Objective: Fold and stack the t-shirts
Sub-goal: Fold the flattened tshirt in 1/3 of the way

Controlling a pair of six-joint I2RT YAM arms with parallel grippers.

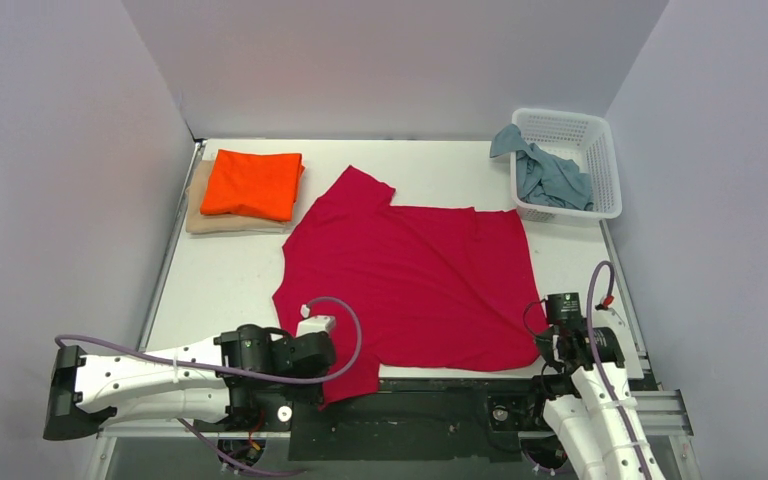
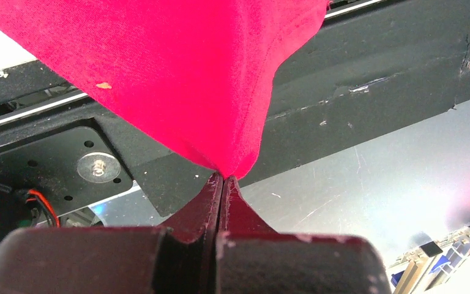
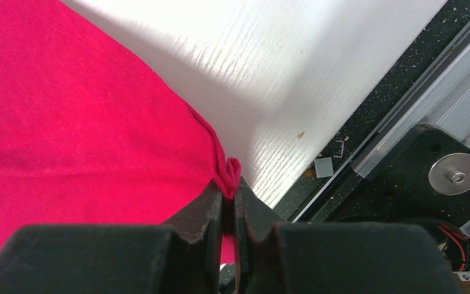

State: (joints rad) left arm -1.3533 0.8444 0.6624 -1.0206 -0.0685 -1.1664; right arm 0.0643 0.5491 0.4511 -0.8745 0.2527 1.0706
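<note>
White tabletop (image 1: 220, 290), walled on three sides by pale grey panels, carries a crimson red t-shirt (image 1: 410, 280) spread flat ahead of both arms. The end of the near sleeve is clamped in the left gripper (image 2: 223, 179). Its wrist camera shows the dark fingers pressed together, with the cloth fanning out from the tips in a taut cone. Beyond them are the black base plate and the metal rail at the table's near edge.

The right gripper (image 3: 228, 187) is likewise pinched tight on the near hem corner, with a small bunched knot of red fabric caught at its tips. White wood-grain surface lies just beyond it and the table's edge is to its right.

From overhead neither grip is plain, since the wrists cover the fingertips; that view gives the wider layout instead. Far ahead of the left gripper, an orange t-shirt (image 1: 252, 185) lies folded on a folded beige t-shirt (image 1: 200, 215). Far ahead of the right gripper stands a white lattice basket (image 1: 608, 165). A grey-blue t-shirt (image 1: 550, 178) is crumpled inside it, partly draped over the left rim. One red sleeve points toward the back wall, to the right of the orange shirt.
</note>
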